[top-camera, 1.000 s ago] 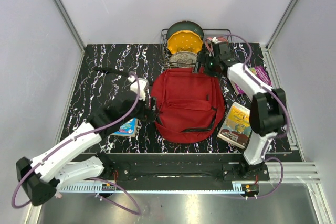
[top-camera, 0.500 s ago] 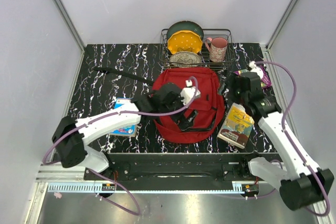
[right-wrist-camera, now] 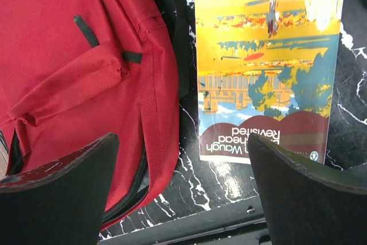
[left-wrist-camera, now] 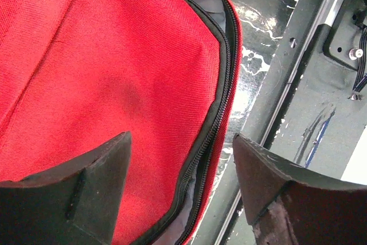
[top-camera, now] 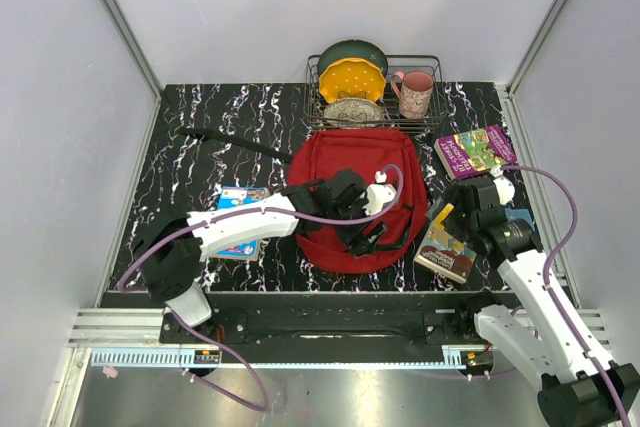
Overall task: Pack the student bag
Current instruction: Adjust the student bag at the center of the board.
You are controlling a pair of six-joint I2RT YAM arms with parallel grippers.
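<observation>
The student bag (top-camera: 350,172), a large red backpack, lies flat in the middle of the table. My left gripper (top-camera: 363,235) hovers open and empty over the bag's near edge. In the left wrist view the gripper (left-wrist-camera: 180,142) straddles the black zipper (left-wrist-camera: 202,153), which gapes a little and shows grey lining. My right gripper (top-camera: 446,220) is open and empty, held well above the table between the bag's right side and a yellow paperback book (top-camera: 450,249). In the right wrist view the gripper (right-wrist-camera: 182,142) has the bag (right-wrist-camera: 69,67) on its left and the book (right-wrist-camera: 266,67) on its right.
A purple book (top-camera: 476,150) lies at the right rear. A blue book (top-camera: 240,237) lies left of the bag, partly under my left arm. A wire rack (top-camera: 432,62) with plates and a pink mug (top-camera: 415,93) stands behind the bag. The table's front rail (left-wrist-camera: 298,67) is close by.
My left gripper has moved right and nearer, across the bag to its near edge. My right arm has drawn back towards me and now hangs by the yellow book; the purple book has come into view.
</observation>
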